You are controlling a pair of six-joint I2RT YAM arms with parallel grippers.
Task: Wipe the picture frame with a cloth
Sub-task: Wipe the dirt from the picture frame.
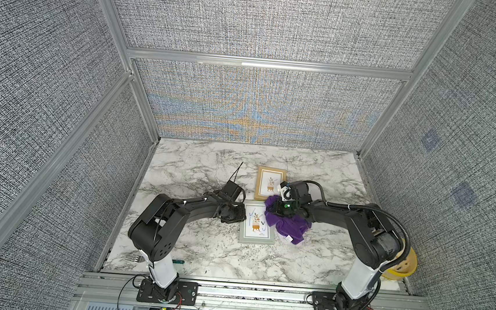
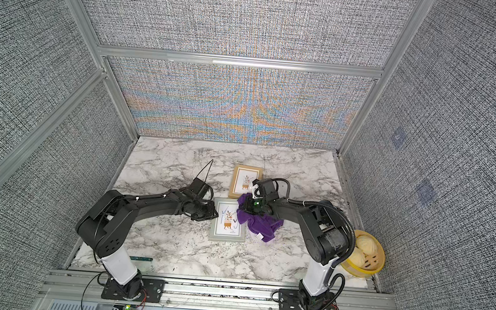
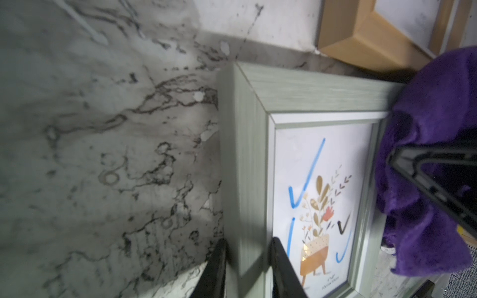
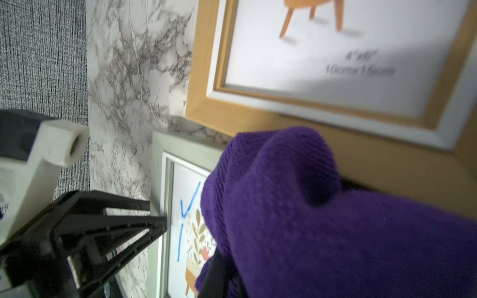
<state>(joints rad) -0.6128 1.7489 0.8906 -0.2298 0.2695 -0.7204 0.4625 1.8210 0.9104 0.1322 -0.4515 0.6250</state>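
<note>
The picture frame, grey-green with a potted-plant print, lies flat mid-table with blue and black marker strokes on its glass. My left gripper is shut on its left border, one finger outside the edge and one on the glass side. The deep purple cloth is bunched over the frame's far right corner and trails onto the table to its right. My right gripper is shut on the cloth's upper bunch, its fingertips buried in the fabric.
A second, wooden picture frame lies just behind, nearly touching the green one. A yellow steamer basket with buns stands at the front right behind my right arm. A fork lies at the front left.
</note>
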